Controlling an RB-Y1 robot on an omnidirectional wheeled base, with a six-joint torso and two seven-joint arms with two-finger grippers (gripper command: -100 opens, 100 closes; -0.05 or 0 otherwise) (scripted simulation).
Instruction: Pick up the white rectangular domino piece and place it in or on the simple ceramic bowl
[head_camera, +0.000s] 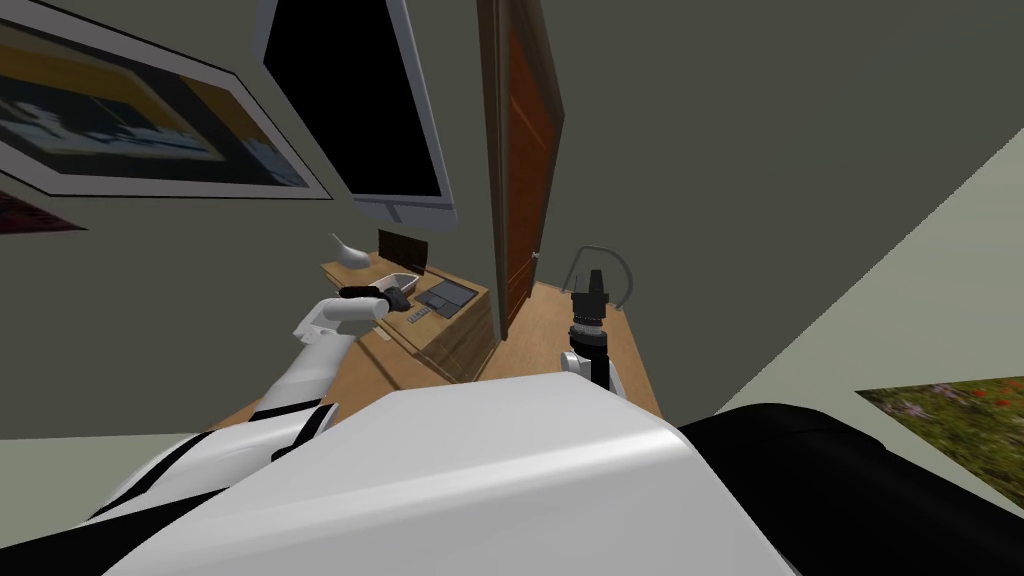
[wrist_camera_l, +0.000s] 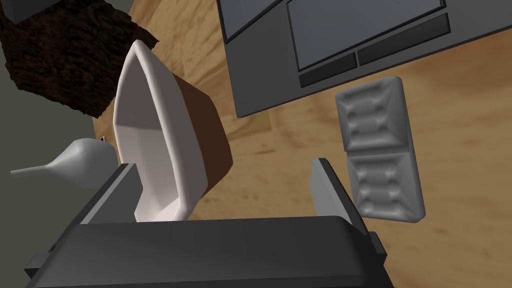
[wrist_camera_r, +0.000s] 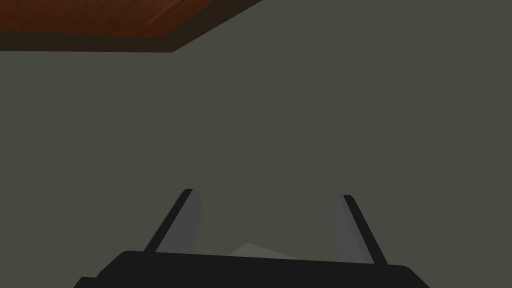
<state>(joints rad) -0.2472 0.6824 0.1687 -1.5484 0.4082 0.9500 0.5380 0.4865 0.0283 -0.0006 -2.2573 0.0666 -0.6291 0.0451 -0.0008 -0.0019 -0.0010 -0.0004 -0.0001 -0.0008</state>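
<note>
The left fingers (wrist_camera_l: 327, 192) stand spread and empty above the bench (wrist_camera_l: 465, 100), with the grey domino piece (wrist_camera_l: 382, 150) lying flat just outside them to the right, its long axis crosswise to their closing line, and the white-lined bowl (wrist_camera_l: 150, 130) to the left.

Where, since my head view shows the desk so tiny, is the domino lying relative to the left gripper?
Observer: The domino lies flat on the desk, just outside one finger of the left gripper, not between the two.
Operator: And the bowl?
Observer: The bowl sits beside the other finger; it is white inside and brown outside.
Operator: Fingers open?
Observer: Yes, the left gripper's fingers stand open, holding nothing.
</note>
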